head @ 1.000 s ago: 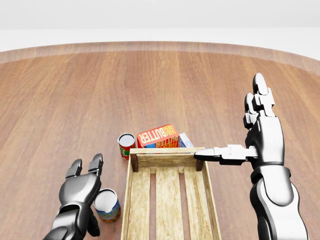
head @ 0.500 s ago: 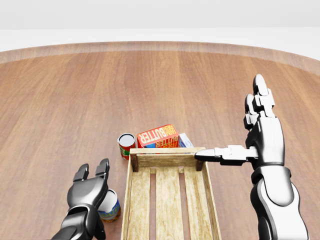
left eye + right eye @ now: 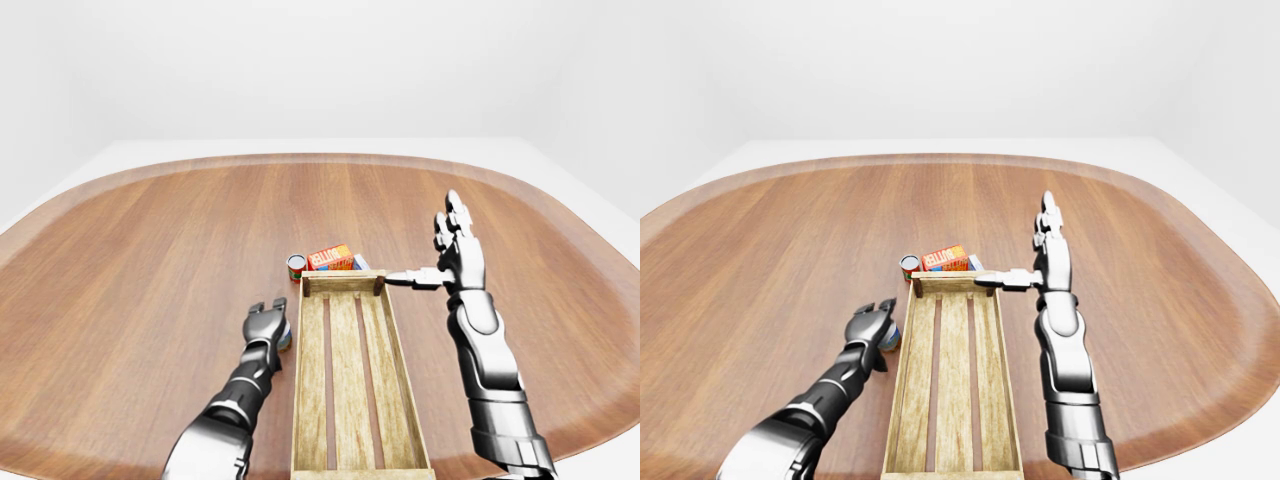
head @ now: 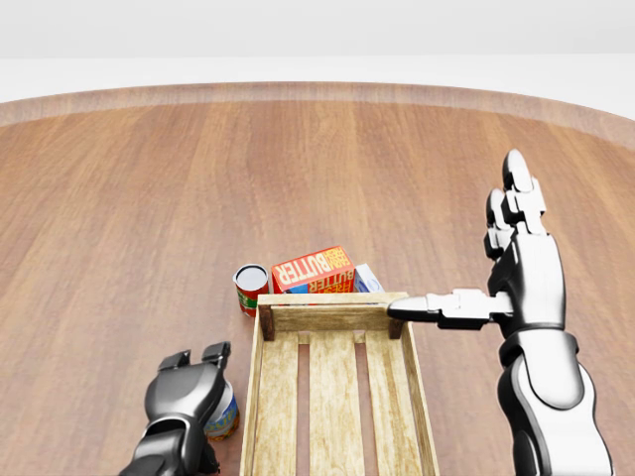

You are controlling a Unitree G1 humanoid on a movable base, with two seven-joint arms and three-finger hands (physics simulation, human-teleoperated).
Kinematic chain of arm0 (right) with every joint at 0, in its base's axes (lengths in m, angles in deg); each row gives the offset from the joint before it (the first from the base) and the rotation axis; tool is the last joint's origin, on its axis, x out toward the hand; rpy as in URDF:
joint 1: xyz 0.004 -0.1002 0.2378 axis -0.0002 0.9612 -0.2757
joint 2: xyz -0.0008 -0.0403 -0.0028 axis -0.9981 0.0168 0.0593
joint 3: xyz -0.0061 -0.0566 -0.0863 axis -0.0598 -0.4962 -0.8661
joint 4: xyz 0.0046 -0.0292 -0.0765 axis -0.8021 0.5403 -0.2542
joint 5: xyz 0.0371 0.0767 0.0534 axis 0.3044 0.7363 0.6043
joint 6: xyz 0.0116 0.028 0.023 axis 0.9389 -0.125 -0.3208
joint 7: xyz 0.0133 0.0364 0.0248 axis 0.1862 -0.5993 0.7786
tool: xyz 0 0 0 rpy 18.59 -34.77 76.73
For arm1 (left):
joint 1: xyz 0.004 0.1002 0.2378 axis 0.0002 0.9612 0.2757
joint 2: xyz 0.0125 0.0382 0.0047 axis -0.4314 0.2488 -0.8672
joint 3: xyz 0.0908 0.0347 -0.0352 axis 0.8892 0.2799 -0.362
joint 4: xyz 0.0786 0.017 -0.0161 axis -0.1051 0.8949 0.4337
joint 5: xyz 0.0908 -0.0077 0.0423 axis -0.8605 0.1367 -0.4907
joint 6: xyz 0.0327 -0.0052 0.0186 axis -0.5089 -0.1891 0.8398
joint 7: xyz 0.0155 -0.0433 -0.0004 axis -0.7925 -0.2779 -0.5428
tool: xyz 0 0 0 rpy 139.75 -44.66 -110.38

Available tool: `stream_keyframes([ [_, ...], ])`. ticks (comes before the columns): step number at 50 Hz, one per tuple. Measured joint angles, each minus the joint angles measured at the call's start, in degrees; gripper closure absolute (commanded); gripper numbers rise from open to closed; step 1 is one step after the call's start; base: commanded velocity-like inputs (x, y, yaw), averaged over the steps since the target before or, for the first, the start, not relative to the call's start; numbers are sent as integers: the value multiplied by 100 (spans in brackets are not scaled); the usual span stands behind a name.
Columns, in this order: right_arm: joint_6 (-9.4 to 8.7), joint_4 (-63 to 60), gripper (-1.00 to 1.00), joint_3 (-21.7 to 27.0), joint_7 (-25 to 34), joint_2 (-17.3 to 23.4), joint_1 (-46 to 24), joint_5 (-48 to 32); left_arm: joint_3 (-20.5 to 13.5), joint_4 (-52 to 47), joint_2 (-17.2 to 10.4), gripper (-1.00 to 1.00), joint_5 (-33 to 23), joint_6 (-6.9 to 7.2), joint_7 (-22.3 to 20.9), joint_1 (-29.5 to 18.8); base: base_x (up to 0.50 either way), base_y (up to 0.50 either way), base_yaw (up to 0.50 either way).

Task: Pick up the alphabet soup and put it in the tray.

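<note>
The soup can (image 4: 225, 414), white-topped with a blue and yellow label, stands just left of the wooden tray (image 4: 332, 317) near the bottom of the head view. My left hand (image 4: 195, 359) is over it from the left and hides most of its top. The fingers are bent over the can but not closed round it. My right hand (image 4: 496, 268) is open and flat to the right of the tray. Its fingers point up the view and its thumb tip is above the tray's top right corner. The tray holds nothing.
A red and green can (image 4: 250, 288), an orange butter box (image 4: 314, 269) and a blue-white box (image 4: 368, 279) crowd the tray's top end. The round wooden table (image 3: 150, 240) spreads wide around them, with its rim at the top of the views.
My left hand has moved down and to the right, from beside the soup can to over it, covering most of its top. The right hand and the other things have not moved.
</note>
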Motion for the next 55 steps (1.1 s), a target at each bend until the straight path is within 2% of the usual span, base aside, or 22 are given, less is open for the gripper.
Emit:
stream_keyframes([
  [7,0,9,-100,2,2,1,1,5,-38,4,-42,100,56,0,18,-124,0,0,0],
  [14,0,13,-100,4,2,1,7,8,-61,88,-57,100,83,0,-312,-120,0,0,0],
  [25,0,13,-100,8,8,0,32,15,-65,158,-84,100,314,-1,-255,-100,0,0,0],
  [37,0,21,-100,12,8,0,48,17,-42,-111,-150,100,321,0,-375,8,0,0,0],
  [42,0,12,-100,11,5,-2,50,14,-33,-750,-225,100,192,0,-639,232,0,0,0],
  [55,0,29,-100,4,-6,-7,33,18,-141,-3197,-343,100,-551,0,-1710,1127,0,0,0],
])
